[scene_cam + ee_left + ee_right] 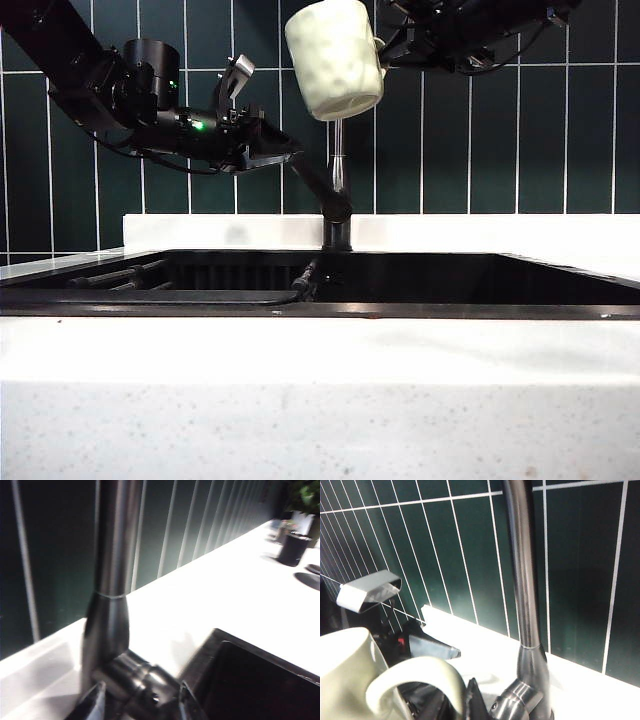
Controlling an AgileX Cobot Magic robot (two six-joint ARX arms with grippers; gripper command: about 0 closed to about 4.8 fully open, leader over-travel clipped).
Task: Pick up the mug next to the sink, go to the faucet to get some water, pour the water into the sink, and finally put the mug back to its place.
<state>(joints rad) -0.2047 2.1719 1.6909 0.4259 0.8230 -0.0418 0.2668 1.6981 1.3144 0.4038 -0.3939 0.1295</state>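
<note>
The cream dimpled mug [335,60] hangs high in front of the faucet pipe [338,170], slightly tilted. My right gripper [388,48] reaches in from the upper right and is shut on the mug's loop handle [420,680]; one dark finger [472,700] shows beside the handle. My left gripper [285,158] is open beside the faucet. In the left wrist view its two fingers [97,702] stand on either side of the faucet's side stub [142,677]. The grey faucet pipe [236,78] rises above it. The black sink [400,275] lies below.
Dark green tiled wall [500,130] stands behind the white speckled counter [320,360]. A black rack [180,295] lies in the basin. A dark cup [294,547] and a plant [305,495] stand far along the counter.
</note>
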